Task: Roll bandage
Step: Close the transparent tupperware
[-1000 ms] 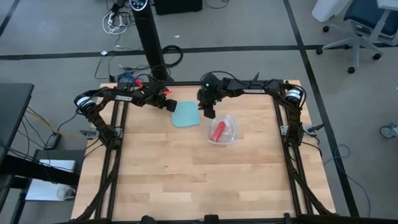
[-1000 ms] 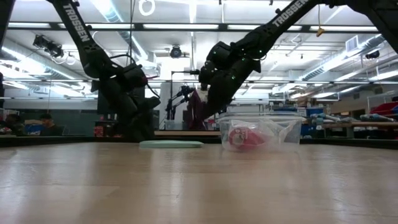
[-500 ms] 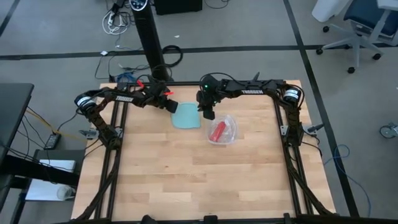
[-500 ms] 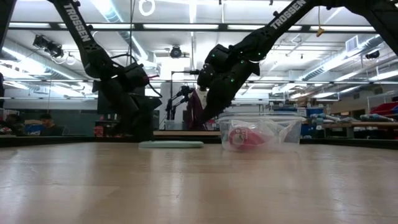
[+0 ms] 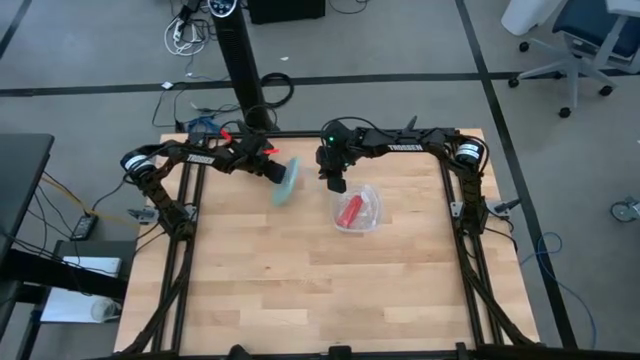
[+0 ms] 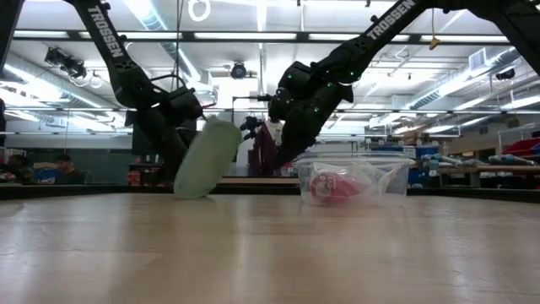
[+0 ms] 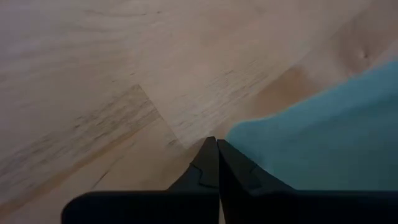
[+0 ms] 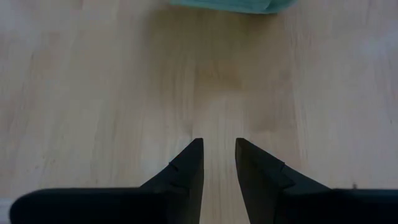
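The bandage (image 5: 349,210) is a small red roll lying inside a clear plastic tub (image 5: 367,207) right of the table's middle; in the low view the bandage (image 6: 325,186) shows through the tub. A light-blue square pad (image 5: 287,180) stands tipped up on its left edge, also seen as the tilted pad (image 6: 207,159). My left gripper (image 5: 276,172) is shut at that lower edge. My right gripper (image 5: 335,184) hangs open over bare wood between the pad and the tub, with nothing between its fingers (image 8: 189,163). My left gripper comes slanting down from the table's far left, and its shut fingertips (image 7: 211,155) meet the table at the pad's lower edge (image 7: 249,134). Nothing shows between the fingers. The edge lies against one finger's outer side. The pad's opposite edge stands raised.
Bare wooden table spreads toward the near edge. The black frame rails (image 5: 185,230) run along both sides. In the low view, people and workbenches show in the room far behind the table.
My left gripper has shut while staying in place. The light-blue pad, flat on the table a second ago, has tipped up: its right edge has risen, and its left edge by the gripper has stayed down.
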Controlling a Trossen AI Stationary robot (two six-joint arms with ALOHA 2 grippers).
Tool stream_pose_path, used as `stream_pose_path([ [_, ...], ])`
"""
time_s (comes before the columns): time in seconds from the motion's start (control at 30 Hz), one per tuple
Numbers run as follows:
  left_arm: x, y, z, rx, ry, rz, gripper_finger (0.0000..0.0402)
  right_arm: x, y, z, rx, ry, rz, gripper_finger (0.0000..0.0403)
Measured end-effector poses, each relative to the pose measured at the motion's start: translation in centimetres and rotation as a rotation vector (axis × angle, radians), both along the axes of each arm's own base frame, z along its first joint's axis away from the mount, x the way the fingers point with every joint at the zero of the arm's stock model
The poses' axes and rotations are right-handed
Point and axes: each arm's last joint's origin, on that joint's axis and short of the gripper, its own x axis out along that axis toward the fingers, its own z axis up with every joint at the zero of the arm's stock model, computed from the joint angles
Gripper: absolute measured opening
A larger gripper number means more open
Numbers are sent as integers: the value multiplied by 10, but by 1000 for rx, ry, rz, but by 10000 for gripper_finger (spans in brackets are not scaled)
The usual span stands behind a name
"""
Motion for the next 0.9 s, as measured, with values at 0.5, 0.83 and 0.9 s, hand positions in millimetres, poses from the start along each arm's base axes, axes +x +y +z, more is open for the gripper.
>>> stream_pose_path([
  [0.5,1,-6,1,-125,-85,-107,0,4,4,8,-6,5,38,91],
  [0.83,-11,-24,30,-88,-56,-289,1,8,6,21,-9,-1,103,91],
  [0.9,-12,-34,39,-74,-38,-337,1,8,11,20,-7,15,137,91],
])
